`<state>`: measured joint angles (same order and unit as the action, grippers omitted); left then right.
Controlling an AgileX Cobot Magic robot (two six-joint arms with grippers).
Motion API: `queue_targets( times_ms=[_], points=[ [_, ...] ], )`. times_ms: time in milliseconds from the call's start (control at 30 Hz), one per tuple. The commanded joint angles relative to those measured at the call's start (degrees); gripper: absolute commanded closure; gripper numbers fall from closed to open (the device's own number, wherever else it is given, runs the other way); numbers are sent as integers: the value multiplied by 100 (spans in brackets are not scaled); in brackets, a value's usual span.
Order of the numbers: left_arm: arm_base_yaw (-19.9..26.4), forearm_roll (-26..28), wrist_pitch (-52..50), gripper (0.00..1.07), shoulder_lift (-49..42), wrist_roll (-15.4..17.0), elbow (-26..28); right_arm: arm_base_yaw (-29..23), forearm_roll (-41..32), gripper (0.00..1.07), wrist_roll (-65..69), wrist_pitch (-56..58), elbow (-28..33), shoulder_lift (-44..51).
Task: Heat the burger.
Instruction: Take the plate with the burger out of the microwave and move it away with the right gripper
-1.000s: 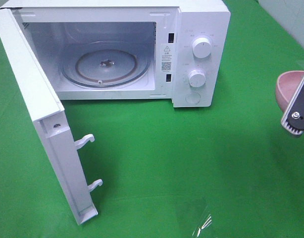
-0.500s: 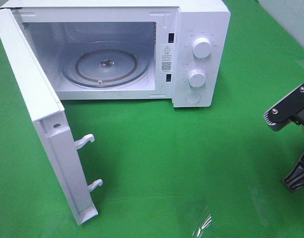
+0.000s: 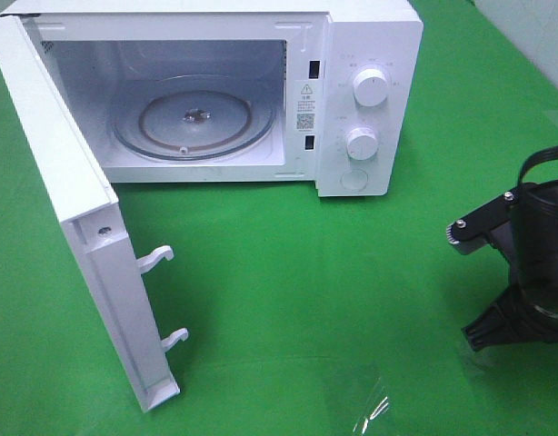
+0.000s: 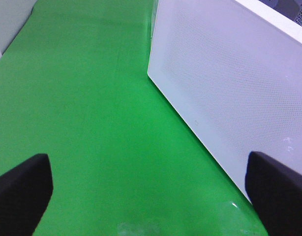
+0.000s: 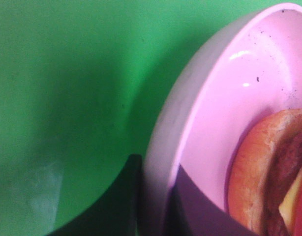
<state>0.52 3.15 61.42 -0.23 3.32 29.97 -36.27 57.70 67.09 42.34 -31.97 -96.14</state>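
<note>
The burger [image 5: 269,172] lies in a round pink plate [image 5: 225,98]; only part of its brown bun, dark patty, cheese and tomato shows in the right wrist view. My right gripper [image 5: 153,196] is shut on the plate's rim, with one finger inside and one outside. In the high view my right arm [image 3: 533,254] is at the right edge and hides the plate and burger. My left gripper [image 4: 150,194] is open and empty, well above the green cloth beside the outer face of the microwave door [image 4: 229,88].
The white microwave [image 3: 370,36] stands at the back with its door [image 3: 70,200] swung wide open to the left. Its glass turntable [image 3: 195,118] is bare. Two knobs [image 3: 370,88] are on its right panel. Green cloth [image 3: 306,272] covers the table.
My right arm has moved in from the right edge and turned. The pink plate showed beside it a second ago and is now hidden behind it. The microwave has not moved.
</note>
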Motion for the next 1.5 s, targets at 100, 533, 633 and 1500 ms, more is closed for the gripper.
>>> queue_targets(
  times_ms=[100,533,633,1500],
  points=[
    [11,11,-46,8,-29,11,-17,183,418,107,40,166,-418,-539],
    [11,11,-46,8,-29,11,-17,476,378,102,-34,-155,-808,-1163],
    [11,11,-46,8,-29,11,-17,476,281,95,-52,-160,-808,-1163],
    [11,11,-46,8,-29,11,-17,464,-2796,34,-3466,-607,-808,1788]
  ],
)
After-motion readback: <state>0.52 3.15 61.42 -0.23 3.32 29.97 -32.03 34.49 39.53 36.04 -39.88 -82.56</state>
